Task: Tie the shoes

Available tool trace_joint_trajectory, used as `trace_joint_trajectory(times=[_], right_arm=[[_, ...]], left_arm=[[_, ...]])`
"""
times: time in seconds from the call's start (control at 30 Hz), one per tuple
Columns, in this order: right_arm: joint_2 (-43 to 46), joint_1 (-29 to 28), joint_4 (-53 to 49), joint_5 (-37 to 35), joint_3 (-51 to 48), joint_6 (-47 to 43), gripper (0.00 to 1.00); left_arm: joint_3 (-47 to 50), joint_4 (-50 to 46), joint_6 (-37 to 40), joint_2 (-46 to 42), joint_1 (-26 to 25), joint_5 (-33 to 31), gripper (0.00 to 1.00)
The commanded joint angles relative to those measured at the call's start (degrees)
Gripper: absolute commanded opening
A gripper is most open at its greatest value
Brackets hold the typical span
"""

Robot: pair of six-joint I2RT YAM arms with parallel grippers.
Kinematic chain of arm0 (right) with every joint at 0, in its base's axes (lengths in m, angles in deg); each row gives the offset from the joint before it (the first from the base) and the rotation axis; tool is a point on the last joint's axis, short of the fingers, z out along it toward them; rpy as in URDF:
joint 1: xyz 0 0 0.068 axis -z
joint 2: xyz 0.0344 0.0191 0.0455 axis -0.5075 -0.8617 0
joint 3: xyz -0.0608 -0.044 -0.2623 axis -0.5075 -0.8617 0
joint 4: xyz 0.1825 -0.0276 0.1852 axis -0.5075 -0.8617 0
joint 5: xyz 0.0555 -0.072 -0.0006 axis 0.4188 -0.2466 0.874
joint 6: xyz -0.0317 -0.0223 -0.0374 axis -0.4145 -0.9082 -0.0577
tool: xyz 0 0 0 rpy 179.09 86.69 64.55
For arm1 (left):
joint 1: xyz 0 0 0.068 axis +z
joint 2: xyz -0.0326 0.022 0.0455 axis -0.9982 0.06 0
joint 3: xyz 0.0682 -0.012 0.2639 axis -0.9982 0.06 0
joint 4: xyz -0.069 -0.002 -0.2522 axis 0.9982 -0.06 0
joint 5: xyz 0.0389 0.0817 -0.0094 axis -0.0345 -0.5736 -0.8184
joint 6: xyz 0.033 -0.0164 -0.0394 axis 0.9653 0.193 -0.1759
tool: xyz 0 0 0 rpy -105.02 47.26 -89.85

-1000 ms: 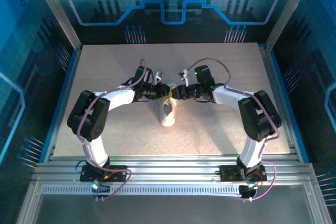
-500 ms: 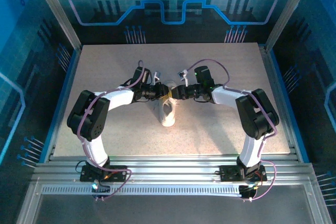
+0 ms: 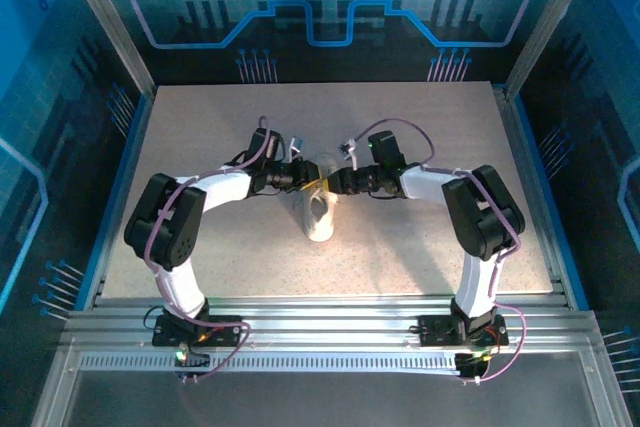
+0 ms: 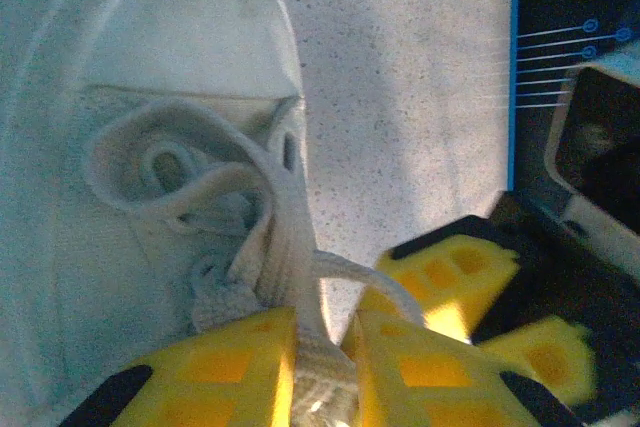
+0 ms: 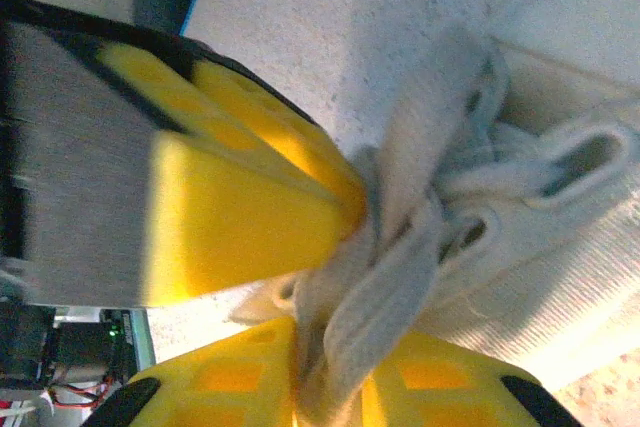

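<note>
Sneaker [image 3: 320,219] sits mid-surface, right under both hands. Left hand [image 4: 322,385]: fingers part open around strand of laces [image 4: 285,237] just above eyelets. Right hand [image 5: 328,392]: bunch of laces between fingers, can't tell whether clamped, tips nearly touching left hand's. Laces lie in loose loops over tongue. Both arms bend inward, meeting over shoe. Speckled surface [image 3: 420,127] all round, blue-lit walls [image 3: 60,67] beyond.

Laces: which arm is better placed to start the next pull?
Left, probably. The left gripper is part open around a lace close above the sneaker, and its view is sharp. The right gripper has lace between its fingers, but I can't tell whether it's clamped, and it looks motion-blurred from the left wrist.
</note>
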Motion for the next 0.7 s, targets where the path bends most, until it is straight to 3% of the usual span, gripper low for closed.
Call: trace_joint_trajectory(times=[0.0,0.23,0.67], right_arm=[[-0.4,0.1,-1.2,-0.4,-0.8,-0.4,0.17],[1.6,-0.1,-2.6,-2.7,-1.2,-2.0,0.08],[6.0,-2.2,-9.8,-12.1,0.3,-6.9,0.06]], left_arm=[[1.4,0.0,-0.9,-3.3,0.8,2.1,0.24],[0.9,-1.9,-0.5,-5.2,0.9,1.2,0.27],[-1.2,-6.4,-0.5,-7.2,-2.5,-5.4,0.29]])
